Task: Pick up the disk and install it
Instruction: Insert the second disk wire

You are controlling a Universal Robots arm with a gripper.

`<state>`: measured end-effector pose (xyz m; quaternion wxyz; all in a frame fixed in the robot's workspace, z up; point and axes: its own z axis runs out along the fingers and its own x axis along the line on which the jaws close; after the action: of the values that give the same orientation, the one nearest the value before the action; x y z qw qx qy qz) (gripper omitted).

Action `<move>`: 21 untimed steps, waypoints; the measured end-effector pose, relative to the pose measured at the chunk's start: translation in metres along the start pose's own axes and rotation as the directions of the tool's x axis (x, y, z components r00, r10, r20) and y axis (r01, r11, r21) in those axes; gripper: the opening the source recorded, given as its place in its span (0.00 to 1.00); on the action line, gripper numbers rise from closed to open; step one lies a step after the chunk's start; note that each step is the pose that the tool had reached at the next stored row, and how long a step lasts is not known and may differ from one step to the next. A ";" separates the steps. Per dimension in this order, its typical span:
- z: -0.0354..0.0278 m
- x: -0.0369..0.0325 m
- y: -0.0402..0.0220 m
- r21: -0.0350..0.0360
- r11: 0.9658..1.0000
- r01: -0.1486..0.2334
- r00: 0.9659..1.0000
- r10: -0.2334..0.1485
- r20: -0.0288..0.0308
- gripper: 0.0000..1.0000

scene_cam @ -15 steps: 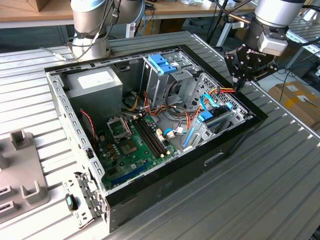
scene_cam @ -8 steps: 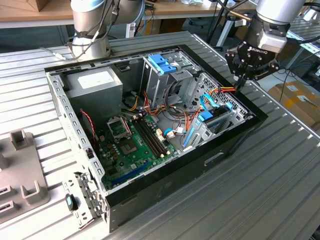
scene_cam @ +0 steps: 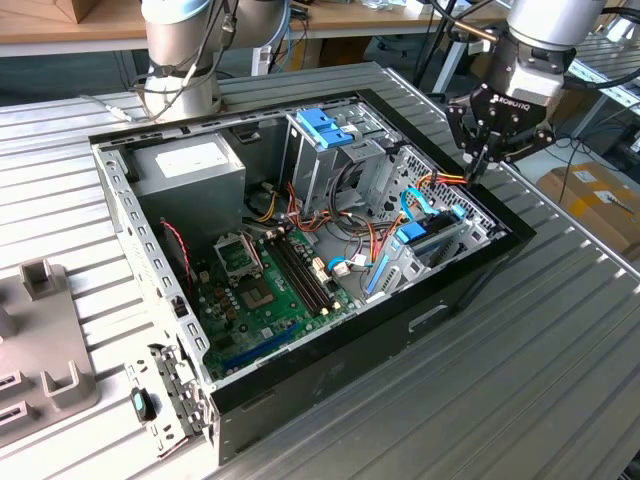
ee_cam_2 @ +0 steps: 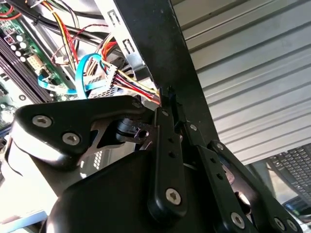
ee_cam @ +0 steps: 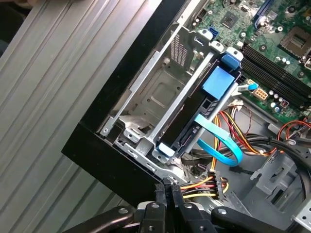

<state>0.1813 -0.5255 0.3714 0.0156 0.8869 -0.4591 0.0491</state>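
The open computer case [scene_cam: 300, 260] sits on the ribbed table [scene_cam: 540, 380], and the disk [ee_cam: 194, 114] already stands on edge in the metal drive bay [ee_cam: 160, 92] at the case's front corner, with blue rails top and bottom. It looks rigid, fairly heavy and shock-sensitive, so I'd grab the blue rails or flat sides, away from the connector end. The gripper [scene_cam: 488, 160] hovers over that corner by the colored power wires [ee_cam: 209, 184], jaws pinched together, holding those wires.
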 end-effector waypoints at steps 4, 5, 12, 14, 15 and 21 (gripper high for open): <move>0.0001 -0.0003 0.0004 -0.006 0.998 -0.055 0.998 0.055 -0.001 0.16; 0.0001 -0.0003 0.0005 -0.008 0.997 -0.079 0.997 0.079 -0.002 0.16; 0.0001 -0.0003 0.0005 -0.020 0.980 -0.198 0.980 0.198 -0.005 0.16; 0.0001 -0.0004 0.0005 -0.023 0.974 -0.225 0.974 0.225 -0.007 0.16; 0.0001 -0.0004 0.0005 -0.023 0.974 -0.225 0.974 0.225 -0.007 0.16; -0.0001 -0.0022 0.0030 -0.023 0.974 -0.226 0.974 0.226 -0.007 0.16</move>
<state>0.1776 -0.5254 0.3712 0.0212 0.8285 -0.5577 0.0470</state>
